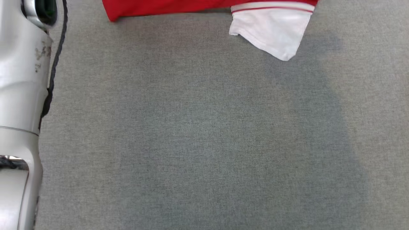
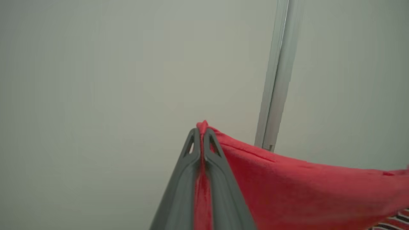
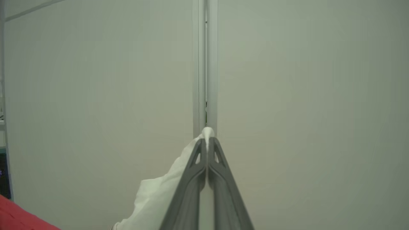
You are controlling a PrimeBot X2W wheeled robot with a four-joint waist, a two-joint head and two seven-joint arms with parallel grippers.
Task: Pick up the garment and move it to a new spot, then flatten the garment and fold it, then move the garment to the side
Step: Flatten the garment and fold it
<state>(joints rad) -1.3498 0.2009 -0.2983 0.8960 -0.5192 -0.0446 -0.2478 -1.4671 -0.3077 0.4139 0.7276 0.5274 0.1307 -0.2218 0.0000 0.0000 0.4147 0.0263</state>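
Item: garment [image 1: 179, 8], red body with a white sleeve [image 1: 274, 32] trimmed in red, is showing along the far top edge of the head view, beyond a broad stretch of grey surface [image 1: 204, 134]. Whether its lower edge is touching that surface or hanging just clear is hard to tell from this angle. Left gripper [image 2: 202, 132]: fingers are pressing together on a fold of red cloth, with a small tuft poking past the tips and the fabric running off to that view's right. Right gripper [image 3: 207, 140]: fingers are pinching a bunch of white cloth, which is drooping away to that view's left. Both are pointing at a pale wall [image 3: 96, 95]. Risks, as judged: each hold is taking only a thin nip of fabric, so a quick swing or an uneven pull between the arms is likely to be working a corner free. The loose sleeve may be tucking under as the garment is being laid down, leaving creases to flatten.
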